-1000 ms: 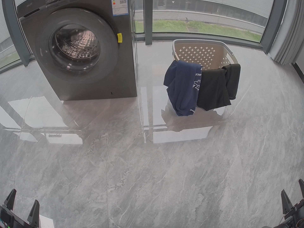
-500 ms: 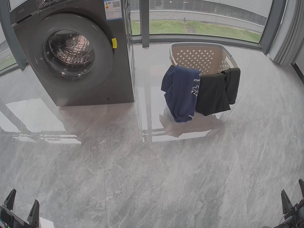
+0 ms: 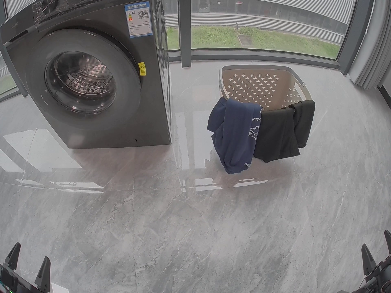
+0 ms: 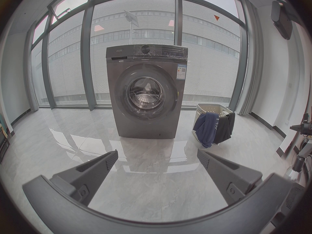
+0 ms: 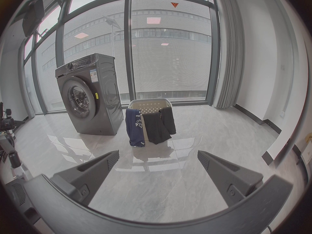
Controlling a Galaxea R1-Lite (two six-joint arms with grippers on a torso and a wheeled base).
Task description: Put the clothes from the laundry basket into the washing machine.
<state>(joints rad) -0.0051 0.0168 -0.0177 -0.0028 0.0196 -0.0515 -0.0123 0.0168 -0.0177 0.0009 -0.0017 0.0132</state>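
The left tool (image 3: pixel 30 254) and the right tool (image 3: pixel 376 249) stand with their fingers apart, both empty. The navy garment (image 3: pixel 236 139) and the black garment (image 3: pixel 277 135) hang downward over the near rim of the laundry basket (image 3: pixel 228 74). They are well ahead and closer to the right tool. The washing machine (image 3: pixel 89 82) faces the left tool.

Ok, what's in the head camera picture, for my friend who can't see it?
A beige laundry basket with a navy garment and a black garment draped over its near rim stands on a shiny grey floor. A grey washing machine is to its left, by windows.
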